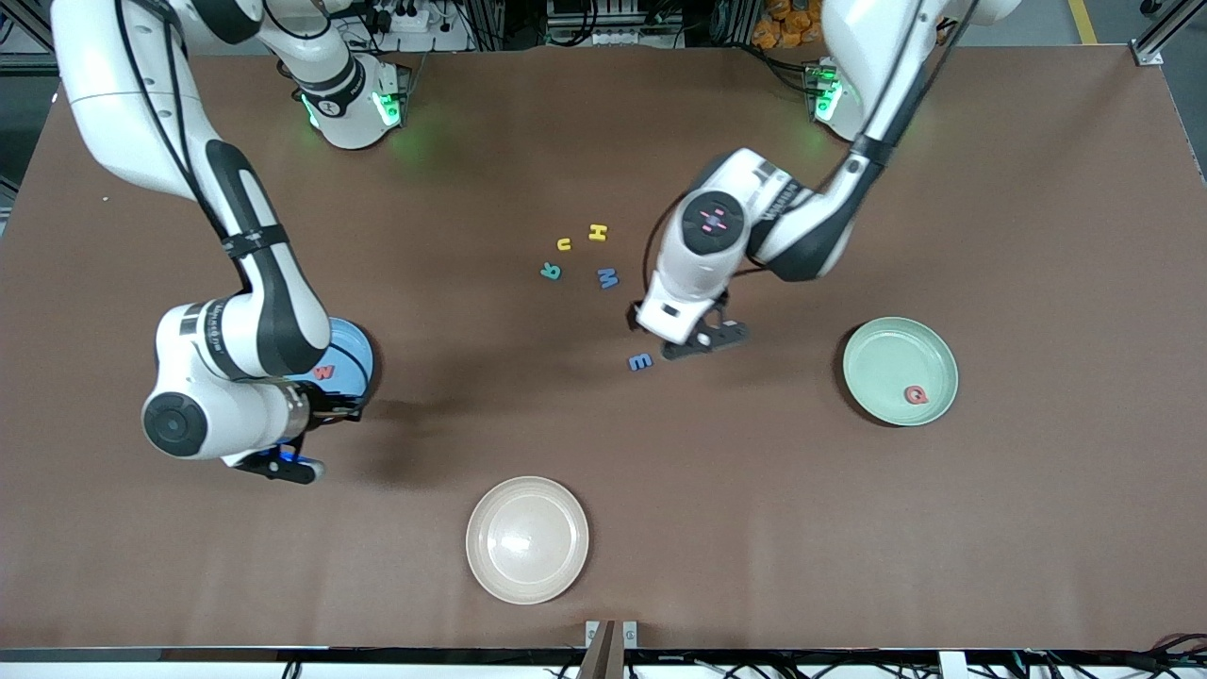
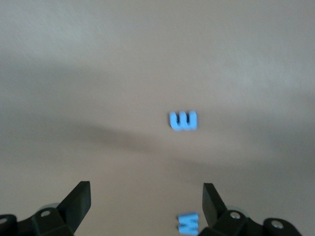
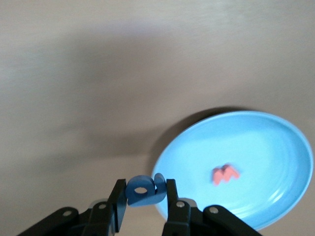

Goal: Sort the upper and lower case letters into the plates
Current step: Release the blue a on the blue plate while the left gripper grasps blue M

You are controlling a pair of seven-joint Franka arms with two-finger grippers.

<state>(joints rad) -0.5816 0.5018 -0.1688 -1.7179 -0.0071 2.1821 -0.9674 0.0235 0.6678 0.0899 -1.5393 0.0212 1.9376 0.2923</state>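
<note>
My right gripper [image 3: 142,192] is shut on a dark blue letter [image 3: 142,190] that has a round hole. It hangs by the rim of the sky blue plate [image 3: 256,142], where a red letter [image 3: 225,174] lies. In the front view the arm hides most of that plate [image 1: 356,341] and the right gripper [image 1: 330,412]. My left gripper [image 1: 705,341] stands open, well above the table beside a blue letter [image 1: 640,361]. In the left wrist view two blue letters [image 2: 183,120] [image 2: 188,222] lie ahead of the left gripper [image 2: 146,191]. The mint green plate [image 1: 886,351] holds a red Q [image 1: 915,394].
A yellow H [image 1: 597,232], a yellow u [image 1: 564,244], a teal R [image 1: 551,272] and a blue M [image 1: 607,277] lie loose mid-table. A beige plate [image 1: 527,575] sits nearest the front camera.
</note>
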